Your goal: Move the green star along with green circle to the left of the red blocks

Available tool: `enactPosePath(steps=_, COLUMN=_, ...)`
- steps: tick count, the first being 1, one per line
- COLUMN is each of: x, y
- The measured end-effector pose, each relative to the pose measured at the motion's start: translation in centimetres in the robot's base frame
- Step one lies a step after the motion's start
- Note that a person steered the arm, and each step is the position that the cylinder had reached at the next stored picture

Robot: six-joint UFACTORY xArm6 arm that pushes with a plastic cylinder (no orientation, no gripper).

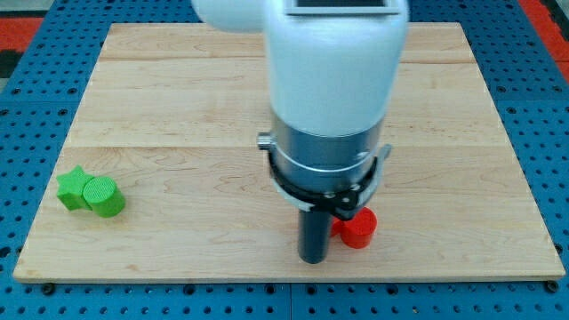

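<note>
A green star (73,188) and a green circle (105,196) lie touching each other at the view's left, near the board's bottom left corner. Two red blocks show at the bottom middle: a red circle, and another partly hidden by the arm; its shape is hard to make out. My tip (312,260) rests on the board just left of those red blocks, touching or nearly touching them. The tip is far to the right of the green blocks.
The wooden board (178,98) lies on a blue pegboard (18,116). The arm's white and grey body (329,107) covers the board's middle and may hide other blocks. The board's bottom edge is close under the tip.
</note>
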State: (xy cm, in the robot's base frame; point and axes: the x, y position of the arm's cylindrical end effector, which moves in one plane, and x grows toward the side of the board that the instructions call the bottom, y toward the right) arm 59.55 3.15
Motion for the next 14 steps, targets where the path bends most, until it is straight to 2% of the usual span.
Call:
enactPosePath(steps=2, x=0.0, y=0.3)
enactPosePath(steps=4, x=-0.3, y=-18.0)
enactPosePath(steps=5, x=-2.8, y=-27.1)
enactPosePath(steps=6, x=-5.5, y=-33.4)
enactPosePath(steps=7, x=-6.3, y=-33.5)
enactPosePath(steps=9, x=-12.3, y=-33.3)
enactPosePath(steps=11, x=-10.3, y=-26.3)
enactPosePath(steps=14, x=-12.1, y=-33.5)
